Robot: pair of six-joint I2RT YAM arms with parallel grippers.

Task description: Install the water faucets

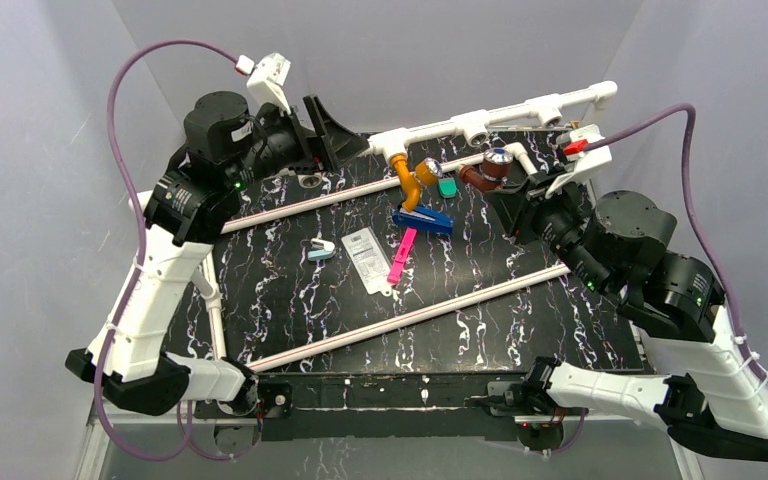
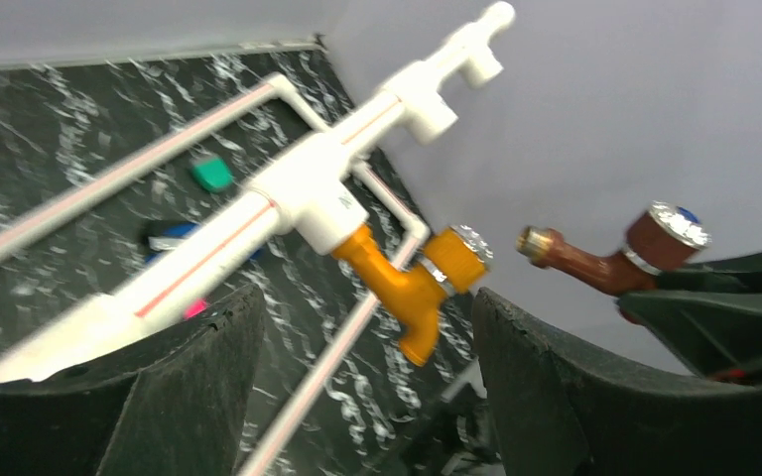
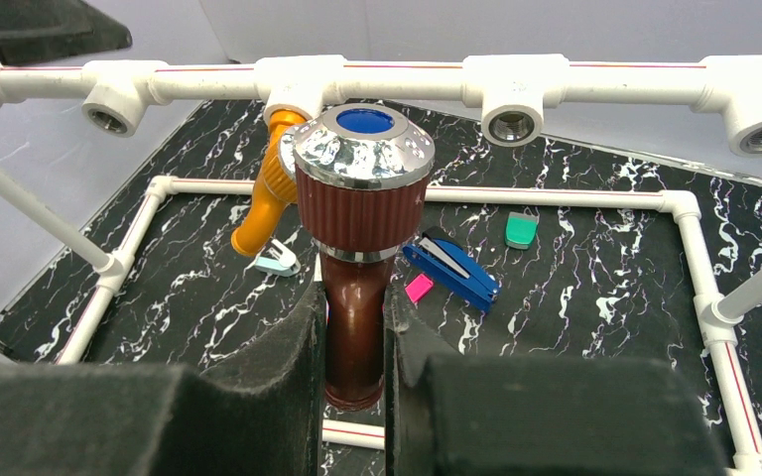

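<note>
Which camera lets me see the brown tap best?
The right wrist view. The brown tap fills the middle, close up, gripped by the right end effector, its shiny knob with a blue spot clear. The left wrist view shows it side-on at the right; the top external view shows it small and far off.

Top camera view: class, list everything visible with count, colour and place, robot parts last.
board: 1, black marbled, underneath
pipe: 1, white, far edge
orange faucet: 1, orange, attached to pipe
brown faucet: 1, dark brown, held near pipe
stapler: 1, blue, centre
clip: 1, pink, beside stapler
packet: 1, clear, left of clip
piece: 1, pale blue, left of packet
tab: 1, green, beside orange faucet
rods: 2, white, across board
left gripper: 1, black, open, far left
right gripper: 1, black, shut on brown faucet
</note>
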